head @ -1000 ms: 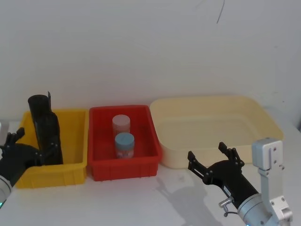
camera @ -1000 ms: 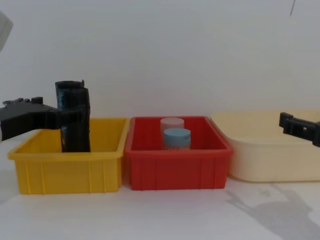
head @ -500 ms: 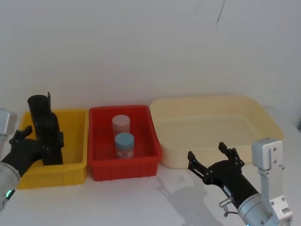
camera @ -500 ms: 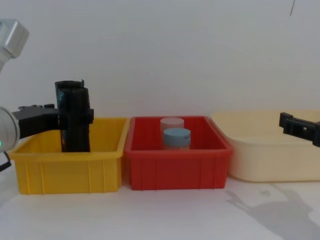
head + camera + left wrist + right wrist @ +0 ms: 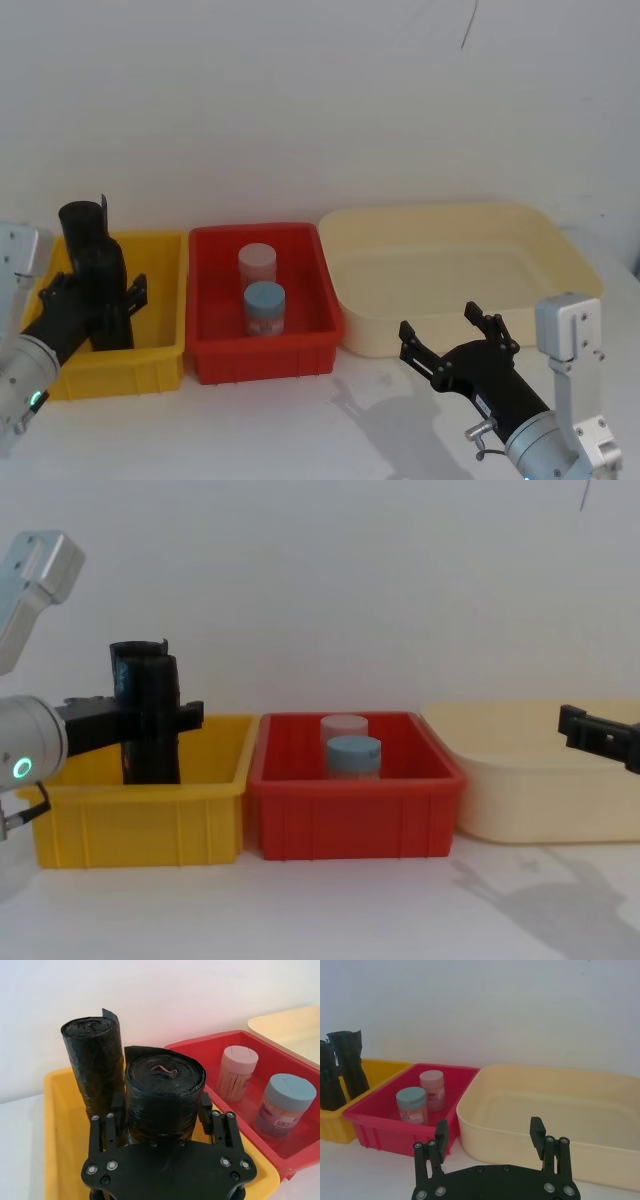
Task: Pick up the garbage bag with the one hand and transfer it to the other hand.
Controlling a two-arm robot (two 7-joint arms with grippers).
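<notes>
STEP grasp | left gripper (image 5: 99,290) spread open, straddling the garbage bag (image 5: 164,1085), upright in the yellow bin (image 5: 160,356) | close squarely mid-roll, keep your fingers off the slimmer roll (image 5: 92,1060) just behind, lift straight | right gripper (image 5: 438,321) open, parked before the cream tub (image 5: 560,250)

Thick black garbage bag (image 5: 165,1077), upright in yellow bin (image 5: 49,1115), within left pincer (image 5: 161,1104)

The silver left arm's black two-fingered gripper (image 5: 100,284) reaches forward, fingers spread; the right arm's black gripper (image 5: 438,320) hovers, likewise spread.
</notes>
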